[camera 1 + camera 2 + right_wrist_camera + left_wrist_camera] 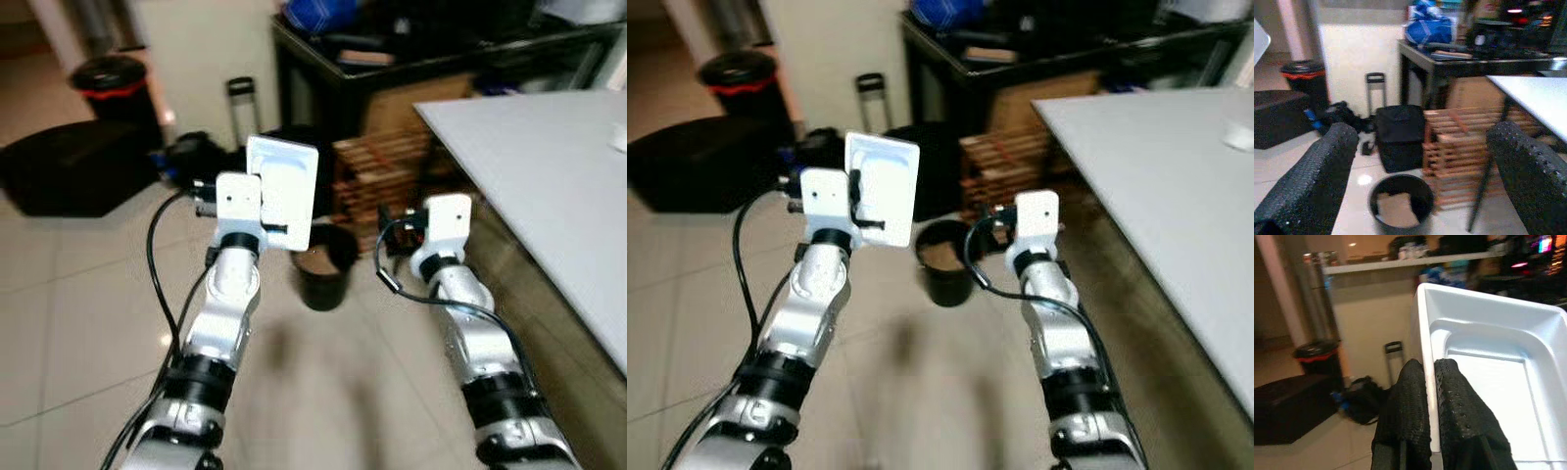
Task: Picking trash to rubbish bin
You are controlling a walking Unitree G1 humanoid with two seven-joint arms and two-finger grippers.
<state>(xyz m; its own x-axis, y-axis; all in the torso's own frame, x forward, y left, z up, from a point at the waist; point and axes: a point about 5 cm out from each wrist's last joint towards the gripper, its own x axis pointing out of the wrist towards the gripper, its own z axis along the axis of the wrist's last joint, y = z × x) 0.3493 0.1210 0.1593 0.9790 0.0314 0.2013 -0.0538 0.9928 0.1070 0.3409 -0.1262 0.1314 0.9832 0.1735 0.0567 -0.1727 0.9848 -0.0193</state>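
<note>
Over on the far left, by the wall, stands a tall black bin with a red band (116, 90), and in front of it a low black case (76, 166) lies flat on the tiled floor (78, 333). A heap of black bags (191, 155) sits just to its right, next to a luggage handle (240, 108) poking up against the wall. The robot's left gripper (1429, 382) is raised in front of it, its two black fingers (1454, 401) pinched tight on the rim of a white foam tray (284, 191), which it holds upright in the air. Just beyond and below the tray, between the two arms, a small black rubbish bin (323, 266) stands on the floor with something brown lying in the bottom. Behind the bin is a black box (1399, 134) and beside that a stack of wooden slatted crates (377, 176). The right gripper (1422, 161) is held up near the bin too, fingers spread wide apart with nothing between them. Along the right runs a white table (549, 186), its far left corner beyond the right gripper.
</note>
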